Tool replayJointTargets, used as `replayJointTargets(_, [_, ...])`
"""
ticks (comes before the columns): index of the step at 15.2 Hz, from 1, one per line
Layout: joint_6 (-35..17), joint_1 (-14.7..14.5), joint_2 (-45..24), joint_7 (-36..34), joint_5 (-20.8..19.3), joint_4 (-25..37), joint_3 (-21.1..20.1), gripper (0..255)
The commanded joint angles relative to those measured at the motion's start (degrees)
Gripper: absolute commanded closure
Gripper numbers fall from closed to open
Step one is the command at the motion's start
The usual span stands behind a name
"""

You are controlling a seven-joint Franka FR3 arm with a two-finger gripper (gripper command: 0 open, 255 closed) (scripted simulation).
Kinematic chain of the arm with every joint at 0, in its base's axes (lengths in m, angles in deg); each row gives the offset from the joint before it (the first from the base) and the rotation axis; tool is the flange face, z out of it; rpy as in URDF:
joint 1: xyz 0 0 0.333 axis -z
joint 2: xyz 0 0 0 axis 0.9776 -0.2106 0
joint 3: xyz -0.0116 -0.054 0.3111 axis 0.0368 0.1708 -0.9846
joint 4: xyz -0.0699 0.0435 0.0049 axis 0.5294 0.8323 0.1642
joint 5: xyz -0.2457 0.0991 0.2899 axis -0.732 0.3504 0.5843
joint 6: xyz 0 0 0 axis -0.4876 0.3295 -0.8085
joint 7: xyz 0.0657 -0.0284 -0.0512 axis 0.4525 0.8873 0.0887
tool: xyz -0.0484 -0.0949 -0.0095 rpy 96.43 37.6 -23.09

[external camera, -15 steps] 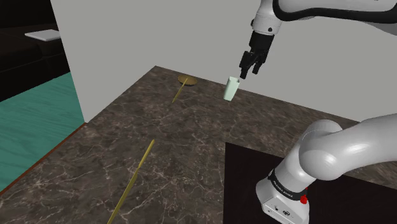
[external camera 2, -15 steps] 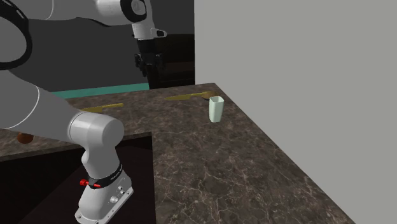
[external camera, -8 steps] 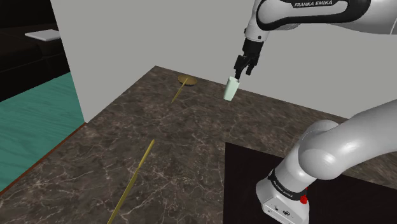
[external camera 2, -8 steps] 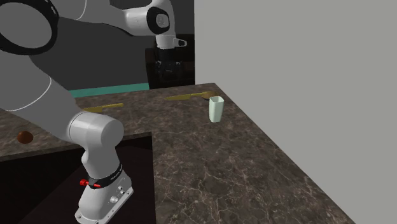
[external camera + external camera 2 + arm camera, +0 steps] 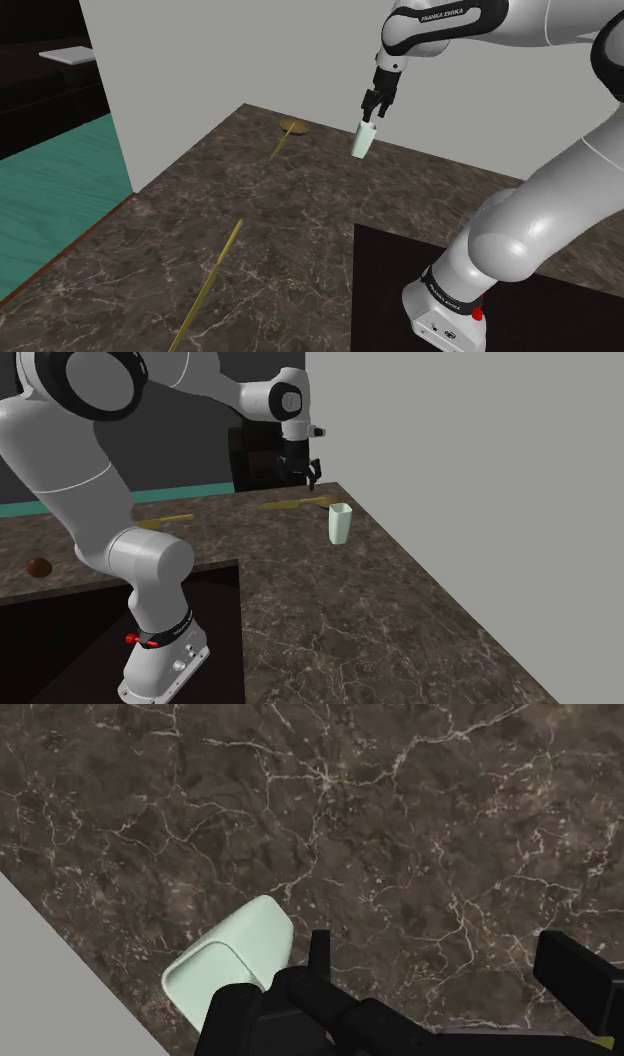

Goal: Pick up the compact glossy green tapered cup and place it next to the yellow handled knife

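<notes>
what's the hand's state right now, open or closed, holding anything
Hand: open, holding nothing; the pale green cup stands beside it, not gripped.

Cup (image 5: 363, 142) upright on countertop (image 5: 250, 220) near wall (image 5: 200, 60), gripper (image 5: 371, 113) above, a little aside.

The tool (image 5: 304, 475) hangs near the upright pale-green cup (image 5: 340, 524).

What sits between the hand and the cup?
Nothing: in the second exterior view, a bare gap separates the hand from the cup, above the marbled counter.
</notes>
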Motion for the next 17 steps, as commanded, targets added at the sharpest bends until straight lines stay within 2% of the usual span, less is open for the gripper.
replayJointTargets(1, [-1.5,0.5,-4.4,3.0,1.6,2.8,1.7,0])
replayJointTargets(5, [-3.1,1.9,-13.7,8.8,6.1,9.5,4.1,0])
replayJointTargets(9, [-3.4,4.6,-23.3,14.3,11.2,17.6,5.1,0])
replayJointTargets(17, [-8.7,5.2,-25.6,15.2,12.4,14.2,4.6,0])
